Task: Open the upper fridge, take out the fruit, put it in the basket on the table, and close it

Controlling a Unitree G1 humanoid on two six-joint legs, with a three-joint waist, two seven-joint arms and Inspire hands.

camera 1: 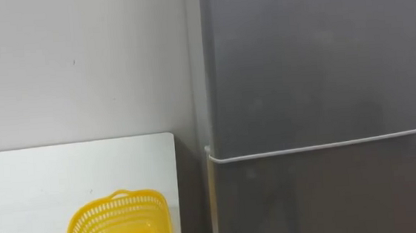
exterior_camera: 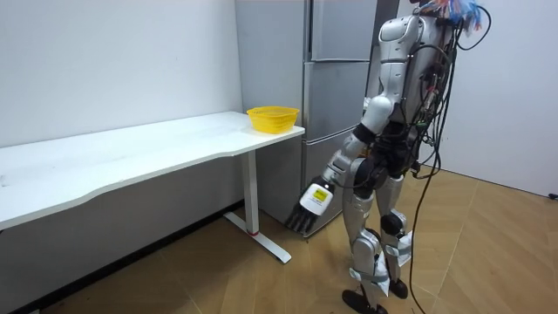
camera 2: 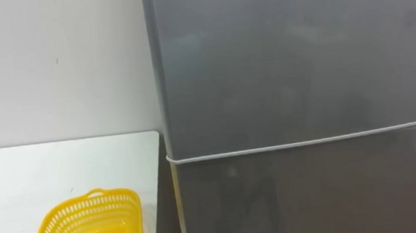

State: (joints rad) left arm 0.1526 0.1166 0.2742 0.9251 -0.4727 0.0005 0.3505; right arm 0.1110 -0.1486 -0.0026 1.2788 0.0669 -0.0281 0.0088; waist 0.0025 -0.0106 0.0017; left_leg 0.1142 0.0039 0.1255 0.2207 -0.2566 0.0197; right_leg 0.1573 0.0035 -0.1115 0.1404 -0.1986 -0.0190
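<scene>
Yellow basket (camera 1: 117,215) is being borne by white table (camera 1: 35,182) beside closed grey fridge (camera 1: 323,63); left hand (exterior_camera: 315,201) is being held low, fingers straight.

I see soft, even light from above, with no hard glare. The fridge (camera 1: 323,63) door has a dull sheen. Toward the room view's left of the left robot hand (exterior_camera: 312,206), shade lies under the worktop (exterior_camera: 131,157).

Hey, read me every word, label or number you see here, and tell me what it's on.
Fridge: no text on its doors.
Yellow basket and white table: no text.
White tag on the back of the left robot hand: print too small to read.
</scene>
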